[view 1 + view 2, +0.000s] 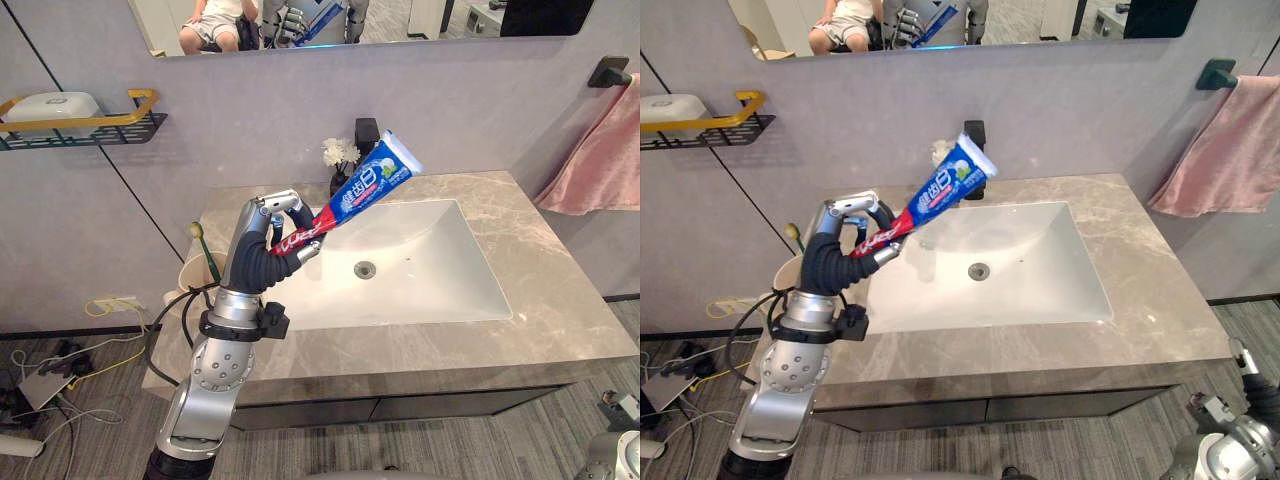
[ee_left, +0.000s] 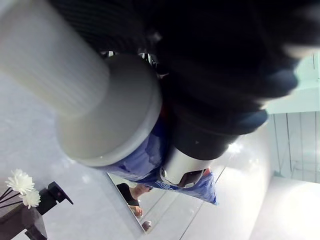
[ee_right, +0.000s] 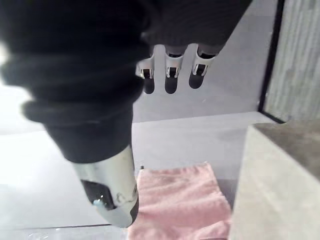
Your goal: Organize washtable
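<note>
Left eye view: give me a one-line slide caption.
Left hand, fingers curled round a blue-and-red toothpaste tube, holds it tilted over the white sink's left side.

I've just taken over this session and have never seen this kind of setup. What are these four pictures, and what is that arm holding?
This is a humanoid robot with two arms and fingered hands, standing at a bathroom washtable. The two wide pictures come from cameras in its head, looking down. The two close ones come from a camera on each wrist. The left hand is curled round a blue and red toothpaste tube, held tilted upward over the left end of the sink. On the counter a cup with a toothbrush stands at the left edge, and a vase of white flowers at the back. A pink towel hangs on the right wall. The right hand hangs low on the right, empty, its fingers relaxed.
</note>
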